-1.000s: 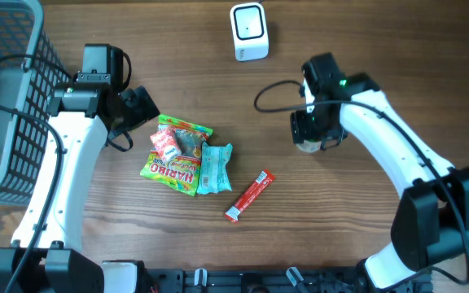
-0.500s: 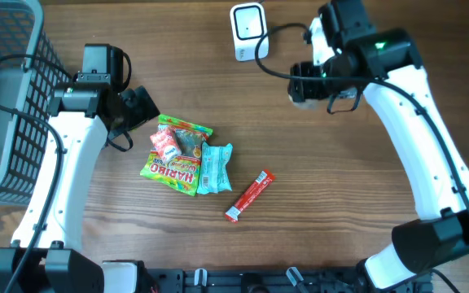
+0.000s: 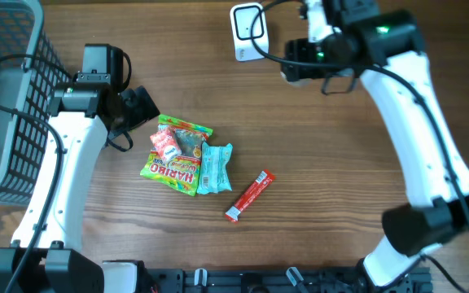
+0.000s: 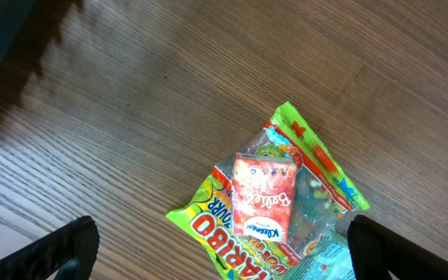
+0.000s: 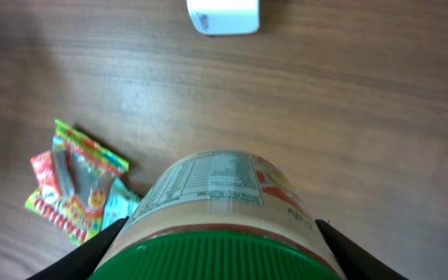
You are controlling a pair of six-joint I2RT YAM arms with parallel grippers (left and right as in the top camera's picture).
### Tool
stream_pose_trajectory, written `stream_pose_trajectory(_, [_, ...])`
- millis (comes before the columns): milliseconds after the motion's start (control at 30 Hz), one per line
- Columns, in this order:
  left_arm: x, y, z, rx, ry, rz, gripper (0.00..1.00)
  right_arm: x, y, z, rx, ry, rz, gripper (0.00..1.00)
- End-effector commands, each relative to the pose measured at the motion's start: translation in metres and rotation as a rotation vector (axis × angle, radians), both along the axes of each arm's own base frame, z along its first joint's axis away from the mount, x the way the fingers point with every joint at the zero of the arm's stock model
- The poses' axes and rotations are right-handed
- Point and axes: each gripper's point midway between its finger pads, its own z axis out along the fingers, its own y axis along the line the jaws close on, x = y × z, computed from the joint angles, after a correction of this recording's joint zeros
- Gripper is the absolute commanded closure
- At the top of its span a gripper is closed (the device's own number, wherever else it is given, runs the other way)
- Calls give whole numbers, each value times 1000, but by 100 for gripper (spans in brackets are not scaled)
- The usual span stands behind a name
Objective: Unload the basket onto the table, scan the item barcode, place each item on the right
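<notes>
The top camera looks straight down at the whole table [image 3: 340,203]. Wrist cameras look down closer, the right behind the jar [image 5: 224,194]. All see the candy bag [image 3: 172,167].

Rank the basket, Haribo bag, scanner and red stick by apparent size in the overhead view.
1. basket
2. Haribo bag, partly covered by other packets
3. scanner
4. red stick: longer than the scanner but far thinner, so these two are close.
</notes>
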Motion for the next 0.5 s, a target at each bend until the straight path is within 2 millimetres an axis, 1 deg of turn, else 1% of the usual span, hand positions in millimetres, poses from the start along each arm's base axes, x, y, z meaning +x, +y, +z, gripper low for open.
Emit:
stream_pose_trajectory(0, [1, 3, -2, 10, 4, -4, 0, 22, 33, -18, 19, -24, 69, 57])
stream_pose_trajectory(67, [1, 3, -2, 10, 4, -4, 0, 35, 45, -21, 35, -66, 81, 59])
stream_pose_trajectory(133, [1, 3, -2, 10, 4, -4, 0, 50, 55, -19, 54, -119, 89, 67])
stream_pose_trajectory(167, [1, 3, -2, 10, 4, -4, 0, 56, 60, -18, 65, -146, 93, 68])
stream_pose_trajectory(300, [1, 3, -2, 10, 4, -4, 0, 79, 77, -15, 100, -234, 105, 67])
stream_pose_trajectory(333, [1, 3, -2, 10, 4, -4, 0, 86, 81, -18, 107, -252, 107, 68])
stream_pose_trajectory(367, [1, 3, -2, 10, 4, -4, 0, 95, 86, -20, 118, -287, 107, 71])
stream_pose_trajectory(467, [1, 3, -2, 10, 4, -4, 0, 113, 94, -25, 141, -339, 102, 75])
